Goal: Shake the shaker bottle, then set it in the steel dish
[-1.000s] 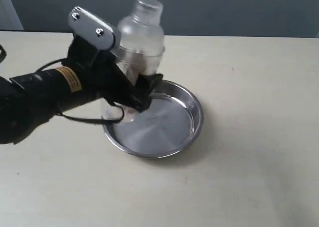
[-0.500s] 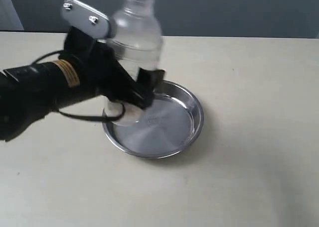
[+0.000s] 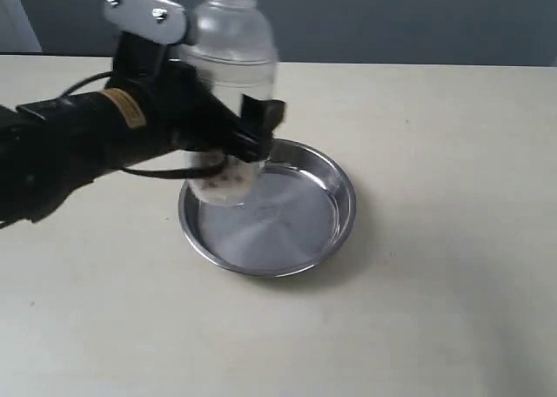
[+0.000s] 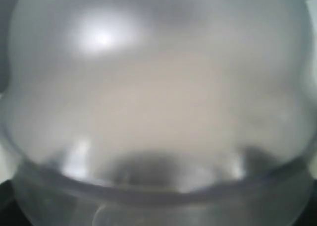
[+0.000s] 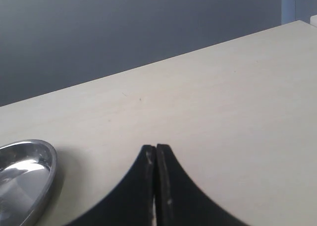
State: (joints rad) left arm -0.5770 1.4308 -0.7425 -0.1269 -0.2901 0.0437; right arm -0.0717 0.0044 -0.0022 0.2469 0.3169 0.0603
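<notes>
In the exterior view my left gripper is shut on the shaker bottle, a frosted clear bottle with a domed top and brown bits near its base. It hangs upright in the air over the left part of the steel dish, clear of the dish floor. The bottle's frosted wall fills the left wrist view and hides the fingers there. My right gripper is shut on nothing, well above bare table, with the dish rim off to one side.
The dish stands on a pale beige table. A dark grey wall runs behind the table's far edge. The black left arm reaches in from the left side.
The left gripper has lifted the bottle and shifted it slightly left; its cap now reaches the frame's top edge and its base is off the dish floor.
</notes>
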